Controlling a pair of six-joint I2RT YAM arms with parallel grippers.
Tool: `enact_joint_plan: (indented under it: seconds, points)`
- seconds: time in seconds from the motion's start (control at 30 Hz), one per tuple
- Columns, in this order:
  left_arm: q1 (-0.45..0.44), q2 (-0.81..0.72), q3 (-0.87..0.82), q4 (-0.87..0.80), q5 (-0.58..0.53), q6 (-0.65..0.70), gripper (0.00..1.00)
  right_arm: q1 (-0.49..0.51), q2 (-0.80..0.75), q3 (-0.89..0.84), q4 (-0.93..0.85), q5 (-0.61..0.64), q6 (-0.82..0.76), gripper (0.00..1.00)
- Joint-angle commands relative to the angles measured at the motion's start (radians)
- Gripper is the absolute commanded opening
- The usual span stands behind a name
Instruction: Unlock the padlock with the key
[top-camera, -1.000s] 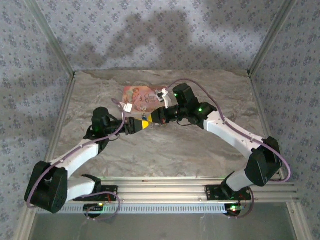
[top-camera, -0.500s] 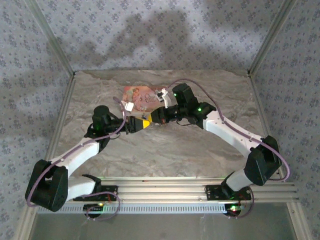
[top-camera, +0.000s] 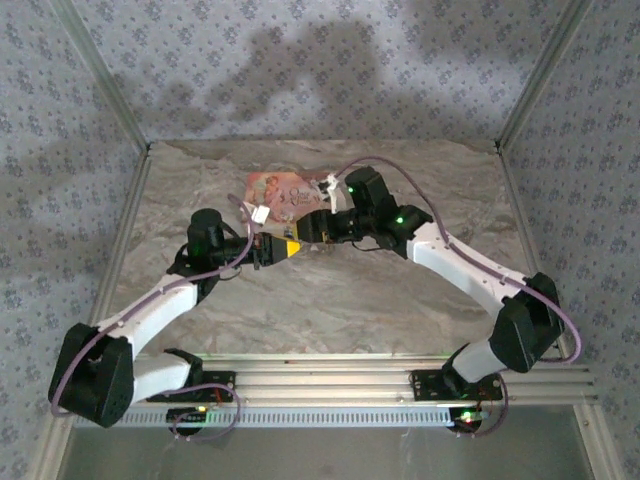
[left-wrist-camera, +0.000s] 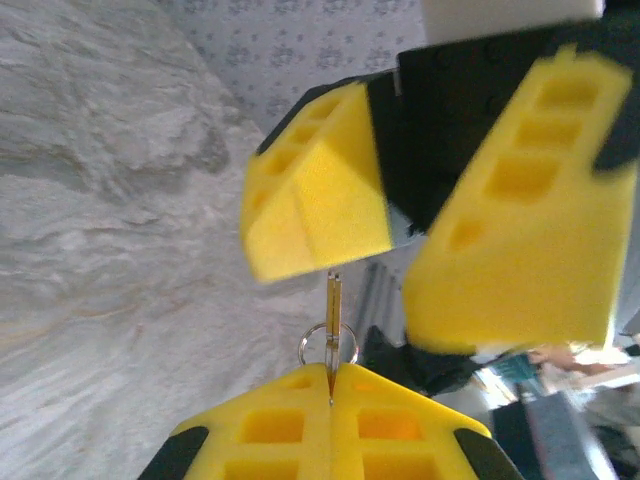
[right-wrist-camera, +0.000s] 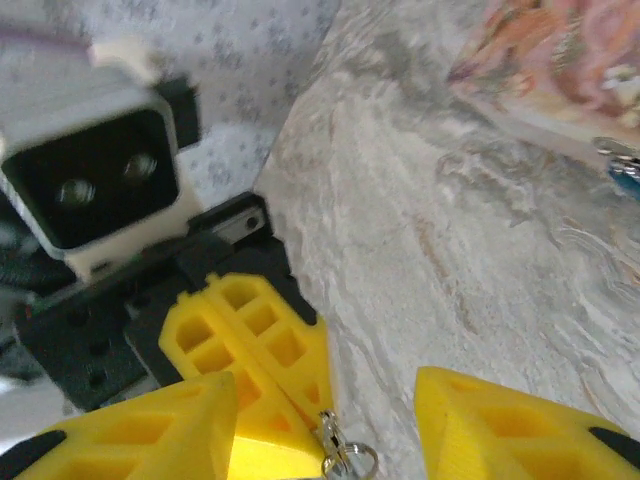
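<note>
Over the middle of the table my left gripper (top-camera: 272, 248) is shut on the key (left-wrist-camera: 333, 298). The thin brass blade stands edge-on out of the closed yellow pads, its ring (left-wrist-camera: 328, 345) hanging at the tips (left-wrist-camera: 331, 376). My right gripper (top-camera: 302, 240) faces it tip to tip and is open; its two yellow fingers (left-wrist-camera: 320, 195) stand apart on either side of the key. In the right wrist view the key (right-wrist-camera: 328, 436) sticks out of the left gripper's shut fingers (right-wrist-camera: 250, 330), between my open right jaws (right-wrist-camera: 330, 415). I cannot pick out the padlock with certainty.
A pink printed card (top-camera: 283, 190) lies on the marble tabletop (top-camera: 330, 300) behind the grippers, with a small metallic and blue thing (right-wrist-camera: 620, 165) at its edge. Patterned walls close in the back and both sides.
The left gripper has closed on the key. The right gripper, shut on it a second ago, has opened its jaws. Both arms have stayed nearly where they were.
</note>
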Motion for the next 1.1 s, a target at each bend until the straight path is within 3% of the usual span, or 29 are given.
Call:
enact_joint_plan:
  seconds: [0.0, 0.13, 0.4, 0.77, 1.07]
  points:
    - [-0.012, -0.061, 0.04, -0.18, -0.114, 0.17, 0.0, -0.028, -0.089, -0.04, 0.033, 0.122, 0.145, 0.49]
    - [-0.026, -0.09, 0.04, -0.223, -0.16, 0.21, 0.0, -0.004, -0.13, -0.107, 0.088, 0.157, 0.195, 0.45]
    - [-0.043, -0.088, 0.04, -0.223, -0.15, 0.211, 0.0, 0.054, -0.086, -0.075, 0.074, 0.165, 0.155, 0.46]
    - [-0.046, -0.101, 0.054, -0.266, -0.154, 0.244, 0.0, 0.109, -0.001, 0.043, -0.073, 0.221, 0.082, 0.31]
    - [-0.048, -0.104, 0.071, -0.312, -0.162, 0.284, 0.0, 0.143, 0.077, 0.13, -0.2, 0.285, 0.061, 0.34]
